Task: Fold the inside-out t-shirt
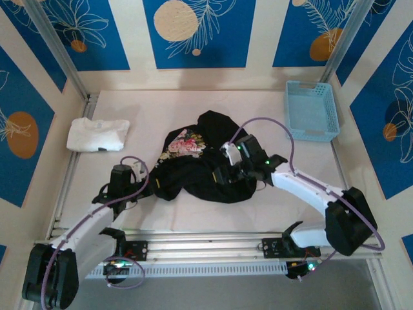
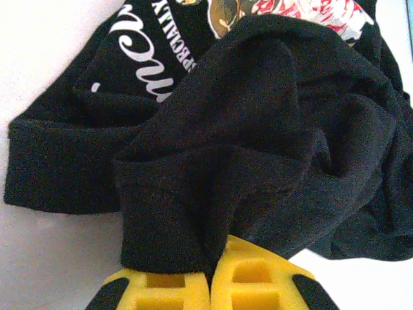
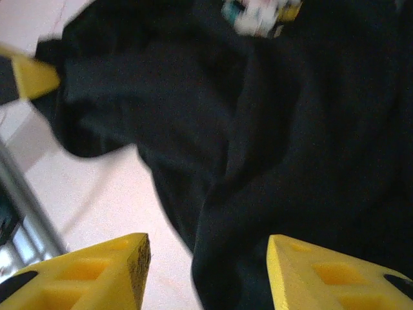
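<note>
The inside-out t-shirt (image 1: 200, 169) lies crumpled in a black heap at the middle of the table, its whitish-pink print (image 1: 184, 146) facing up at the back left. My left gripper (image 1: 150, 186) is at the heap's near left edge. Seen from the left wrist, its yellow fingers (image 2: 211, 274) are shut at a thick fold of the hem (image 2: 174, 213). My right gripper (image 1: 221, 172) hangs over the heap's right half. In the right wrist view it (image 3: 208, 248) stands open, with a hanging ridge of black cloth (image 3: 258, 194) between the fingers and untouched by either.
A folded white t-shirt (image 1: 98, 134) lies at the back left. A light-blue basket (image 1: 312, 110) stands at the back right. A metal rail (image 1: 206, 247) runs along the near edge of the white table (image 1: 161, 110).
</note>
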Robot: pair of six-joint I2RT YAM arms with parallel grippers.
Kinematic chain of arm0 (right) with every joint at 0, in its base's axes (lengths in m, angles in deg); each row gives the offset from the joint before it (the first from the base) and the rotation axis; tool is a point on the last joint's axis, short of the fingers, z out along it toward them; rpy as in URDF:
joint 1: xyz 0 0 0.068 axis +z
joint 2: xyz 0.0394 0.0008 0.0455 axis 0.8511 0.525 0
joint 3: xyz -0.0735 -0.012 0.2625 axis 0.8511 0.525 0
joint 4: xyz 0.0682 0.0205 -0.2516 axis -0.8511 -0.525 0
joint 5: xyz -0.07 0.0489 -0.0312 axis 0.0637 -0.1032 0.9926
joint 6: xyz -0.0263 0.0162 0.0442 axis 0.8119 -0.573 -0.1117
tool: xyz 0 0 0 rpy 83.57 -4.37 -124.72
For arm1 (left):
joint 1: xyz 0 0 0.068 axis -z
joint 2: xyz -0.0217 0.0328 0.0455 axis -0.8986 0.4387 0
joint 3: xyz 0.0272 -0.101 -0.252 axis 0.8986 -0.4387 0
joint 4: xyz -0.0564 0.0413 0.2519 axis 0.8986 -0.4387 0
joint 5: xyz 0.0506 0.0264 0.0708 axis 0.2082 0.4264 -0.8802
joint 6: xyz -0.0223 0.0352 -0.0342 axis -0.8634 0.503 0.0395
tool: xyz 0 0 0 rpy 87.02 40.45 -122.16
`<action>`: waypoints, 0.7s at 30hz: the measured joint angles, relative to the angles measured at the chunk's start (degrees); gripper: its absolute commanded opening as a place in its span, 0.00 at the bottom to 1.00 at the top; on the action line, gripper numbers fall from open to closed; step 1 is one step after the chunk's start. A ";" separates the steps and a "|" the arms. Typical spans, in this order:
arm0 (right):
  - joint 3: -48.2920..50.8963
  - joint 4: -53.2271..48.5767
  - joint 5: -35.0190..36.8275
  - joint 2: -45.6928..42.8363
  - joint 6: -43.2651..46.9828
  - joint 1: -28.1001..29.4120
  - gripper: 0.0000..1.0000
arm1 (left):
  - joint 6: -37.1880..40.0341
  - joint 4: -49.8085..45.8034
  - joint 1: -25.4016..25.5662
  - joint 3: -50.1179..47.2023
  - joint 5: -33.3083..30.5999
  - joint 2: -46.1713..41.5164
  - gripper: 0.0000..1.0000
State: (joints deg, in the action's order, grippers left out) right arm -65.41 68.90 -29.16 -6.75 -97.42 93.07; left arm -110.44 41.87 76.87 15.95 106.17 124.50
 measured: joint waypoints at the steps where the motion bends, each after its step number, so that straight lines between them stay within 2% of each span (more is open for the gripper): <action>1: -2.58 0.22 1.14 2.36 0.11 0.20 0.52 | -0.02 0.37 0.00 -0.11 0.00 0.00 0.00; 9: -20.79 0.68 5.44 22.67 2.73 1.31 0.48 | 0.02 0.83 0.02 -0.42 -0.22 -1.01 0.00; 12: -24.74 -0.72 5.92 28.50 4.00 1.60 0.48 | 0.02 0.83 0.00 -0.42 -0.46 -1.57 0.00; 17: -26.58 -2.78 5.79 33.24 5.27 2.71 0.45 | 0.02 0.85 0.00 -0.44 -0.63 -1.57 0.00; 19: -26.93 -3.52 5.66 34.27 5.57 2.93 0.37 | 0.04 0.83 0.00 -0.44 -0.63 -1.51 0.00; 21: -27.17 -3.98 5.49 34.82 5.88 3.13 0.22 | 0.09 0.85 0.00 -0.44 -0.63 -1.42 0.00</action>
State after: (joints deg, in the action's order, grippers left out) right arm -92.57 64.92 -23.67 28.07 -91.54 96.20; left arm -110.35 42.73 76.87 15.51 105.54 123.08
